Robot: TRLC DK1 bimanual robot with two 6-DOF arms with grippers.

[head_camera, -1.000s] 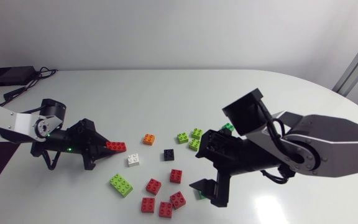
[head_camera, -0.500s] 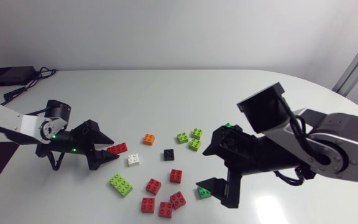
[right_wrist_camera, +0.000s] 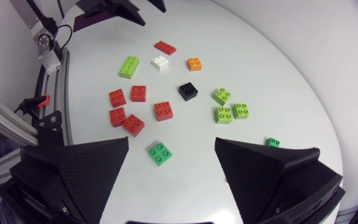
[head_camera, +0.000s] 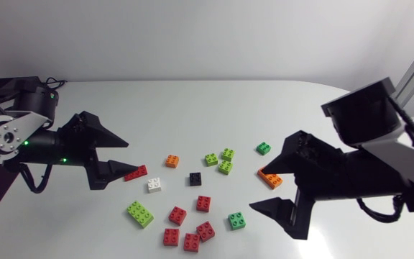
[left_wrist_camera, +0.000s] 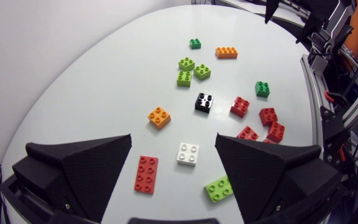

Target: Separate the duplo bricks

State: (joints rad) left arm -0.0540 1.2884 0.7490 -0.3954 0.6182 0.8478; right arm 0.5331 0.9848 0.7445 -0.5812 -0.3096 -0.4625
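Head view shows the duplo bricks [head_camera: 177, 215] scattered over the middle of the bench [head_camera: 192, 108]. Each lies flat with its studs up, and none that I can see sits on top of another.

At the left of the scatter are a long red brick [head_camera: 136, 173], a white brick [head_camera: 154, 185] and a square orange brick [head_camera: 172, 161]. A black brick [head_camera: 195, 179] lies in the centre, with three lime bricks [head_camera: 225, 167] just beyond it to the right. Nearer are a long lime brick [head_camera: 140, 214], a green brick [head_camera: 237, 220] and a loose group of five red bricks [head_camera: 203, 203], two of them side by side and perhaps touching. At the right, a long orange brick [head_camera: 270, 178] and a small dark green brick [head_camera: 263, 148] lie apart from the rest.

The left tool [head_camera: 121, 155] hangs just left of the long red brick, its fingers spread with nothing between them. The right tool [head_camera: 259, 188] is at the right of the scatter, also spread and empty. Its far finger overlaps the long orange brick's edge, but in the left wrist view that brick lies free on the bench.

I judge the pulling-apart done or very nearly so — no joined pair shows. What may be left is that close red pair, if the two are clipped together, which I cannot tell.
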